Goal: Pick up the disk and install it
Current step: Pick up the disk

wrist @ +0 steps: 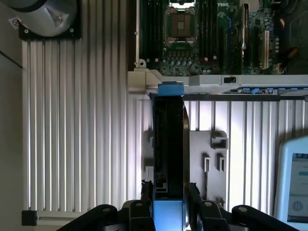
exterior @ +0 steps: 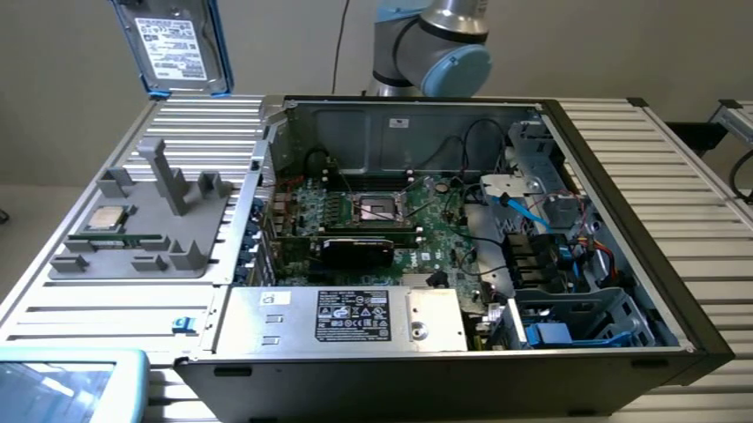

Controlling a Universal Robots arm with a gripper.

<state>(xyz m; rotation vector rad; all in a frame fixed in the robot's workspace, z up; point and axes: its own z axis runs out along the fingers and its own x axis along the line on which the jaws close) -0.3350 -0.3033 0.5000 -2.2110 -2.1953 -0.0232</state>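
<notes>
The disk (exterior: 176, 44) hangs high above the table at the exterior view's far left, upright, its white label facing the camera and blue rails along its sides. In the wrist view the disk (wrist: 168, 144) is edge-on, with a blue tab at its far end. My gripper (wrist: 168, 198) is shut on it, a black finger (wrist: 146, 192) pressing on each flat side. Below the disk lie the ribbed table and the grey fixture (wrist: 211, 159).
The open computer case (exterior: 612, 176) fills the middle and right, with its motherboard (exterior: 389, 220), a silver power-supply box (exterior: 341, 317) and a drive cage (exterior: 577, 322) with blue parts. The grey fixture (exterior: 141, 238) holds a processor chip (exterior: 108, 216). A screen (exterior: 59, 383) sits at the front.
</notes>
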